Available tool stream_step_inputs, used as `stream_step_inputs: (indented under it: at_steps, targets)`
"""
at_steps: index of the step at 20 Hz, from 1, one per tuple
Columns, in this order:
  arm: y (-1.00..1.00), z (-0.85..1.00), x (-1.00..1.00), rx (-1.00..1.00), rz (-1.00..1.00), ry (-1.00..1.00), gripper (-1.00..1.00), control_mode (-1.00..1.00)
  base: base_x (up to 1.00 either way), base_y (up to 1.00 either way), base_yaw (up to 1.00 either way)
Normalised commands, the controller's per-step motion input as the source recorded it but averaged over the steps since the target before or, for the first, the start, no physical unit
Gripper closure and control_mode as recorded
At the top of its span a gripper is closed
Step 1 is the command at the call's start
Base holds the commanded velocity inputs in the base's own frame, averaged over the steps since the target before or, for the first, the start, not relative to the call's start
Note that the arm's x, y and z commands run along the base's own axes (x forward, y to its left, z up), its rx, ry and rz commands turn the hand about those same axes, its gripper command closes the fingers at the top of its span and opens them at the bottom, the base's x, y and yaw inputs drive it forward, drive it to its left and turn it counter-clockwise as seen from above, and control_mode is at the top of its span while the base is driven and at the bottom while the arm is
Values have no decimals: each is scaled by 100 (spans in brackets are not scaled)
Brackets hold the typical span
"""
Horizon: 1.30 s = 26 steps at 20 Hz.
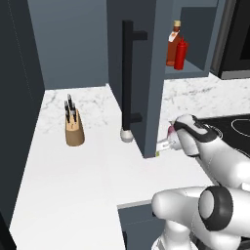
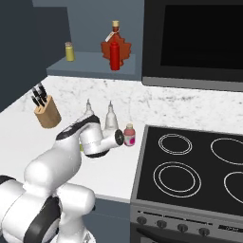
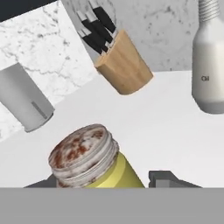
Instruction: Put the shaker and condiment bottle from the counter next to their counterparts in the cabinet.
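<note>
The shaker (image 3: 94, 164), yellow with a speckled tan cap, stands on the white marble counter (image 1: 73, 185), and its body reaches down between my two fingertips (image 3: 168, 179). My gripper (image 3: 105, 181) is open, one finger on each side of it and a thin gap on the right. From the left base camera my gripper (image 1: 162, 145) sits low beside the edge of the open cabinet door (image 1: 139, 73). On the cabinet shelf (image 2: 90, 64) stand a second yellow shaker (image 2: 70, 51) and a red squeeze bottle (image 2: 114, 56), also (image 1: 180, 53).
A knife block (image 1: 74, 128) stands on the counter to the left. Two pale bottles (image 2: 111, 118) and a pink white-capped jar (image 2: 129, 135) stand close behind my hand. A taller orange-red bottle (image 1: 173, 44) shares the shelf. The black stovetop (image 2: 190, 166) lies to the right.
</note>
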Motion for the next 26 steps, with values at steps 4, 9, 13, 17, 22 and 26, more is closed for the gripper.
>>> stream_step_inputs:
  at_steps: [4,9,13,17,22,26]
  targets:
    - [-16,97,1,2,-16,10,100,-100,0,0,0]
    - [-29,80,-5,7,-9,0,100,-100,0,0,0]
    - [-28,64,-6,7,-6,-2,100,-100,0,0,0]
    - [-6,60,-2,2,-6,-6,100,-100,0,0,0]
    - [0,69,0,0,-7,-6,100,-100,0,0,0]
    - [0,76,0,0,-8,-3,100,-100,0,0,0]
